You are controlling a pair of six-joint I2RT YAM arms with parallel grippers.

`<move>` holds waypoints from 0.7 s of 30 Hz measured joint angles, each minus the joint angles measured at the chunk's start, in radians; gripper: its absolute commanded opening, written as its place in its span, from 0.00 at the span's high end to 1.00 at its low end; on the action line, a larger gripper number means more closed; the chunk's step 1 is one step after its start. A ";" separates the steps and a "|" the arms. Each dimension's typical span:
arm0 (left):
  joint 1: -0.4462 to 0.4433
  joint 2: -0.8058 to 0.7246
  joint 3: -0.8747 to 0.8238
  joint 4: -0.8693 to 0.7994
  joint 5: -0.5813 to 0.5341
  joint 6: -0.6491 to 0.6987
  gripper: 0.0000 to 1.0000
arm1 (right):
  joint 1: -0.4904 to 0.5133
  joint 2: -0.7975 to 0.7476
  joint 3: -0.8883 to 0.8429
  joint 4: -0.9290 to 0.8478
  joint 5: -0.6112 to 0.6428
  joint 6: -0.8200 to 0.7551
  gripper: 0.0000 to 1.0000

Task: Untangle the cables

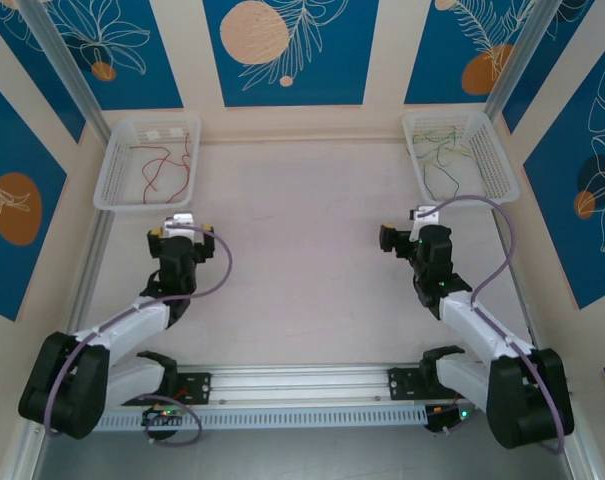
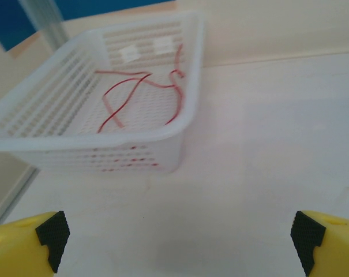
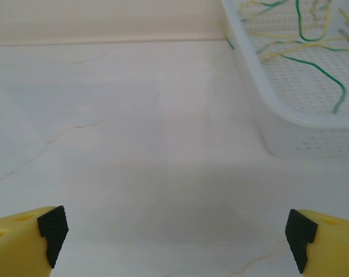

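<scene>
red cables [image 2: 122, 73] | green and yellow cables [image 3: 324, 70] | 2 baskets [image 2: 82, 141] were white, perforated | table [image 1: 302, 260] was pale, faintly veined | walls [image 1: 327, 70] were blue with white leaf lines, orange discs | fingers [image 2: 18, 245] were yellow, pads [image 2: 52, 234] black | arm cable [image 1: 497, 265] was purple

Baskets [image 1: 142, 206]: two, at 10 and 2 o'clock. Arms [image 1: 132, 322]: two. Cables [image 2: 122, 72]: tangled, count unclear.

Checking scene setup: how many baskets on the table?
2. One basket at the far left holding red wires; the other basket at the far right holding green and yellow wires.
</scene>
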 measured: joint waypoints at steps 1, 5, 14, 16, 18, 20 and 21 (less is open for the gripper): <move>0.034 0.027 -0.002 0.017 0.001 -0.006 0.00 | -0.035 0.032 -0.007 0.025 -0.006 0.013 0.00; 0.123 0.142 -0.016 0.075 0.033 -0.029 0.00 | -0.126 0.168 -0.040 0.156 -0.045 0.050 0.01; 0.171 0.307 -0.023 0.250 0.152 -0.019 0.00 | -0.119 0.436 -0.005 0.394 -0.184 0.002 0.01; 0.171 0.307 -0.047 0.319 0.182 -0.006 0.00 | -0.120 0.447 -0.033 0.453 -0.200 -0.001 0.01; 0.171 0.312 -0.105 0.431 0.226 0.010 0.00 | -0.127 0.448 -0.078 0.536 -0.237 -0.008 0.01; 0.170 0.358 -0.144 0.513 0.279 0.037 0.00 | -0.126 0.454 -0.082 0.544 -0.271 -0.026 0.01; 0.169 0.386 -0.138 0.510 0.299 0.048 0.00 | -0.126 0.459 -0.069 0.533 -0.284 -0.031 0.01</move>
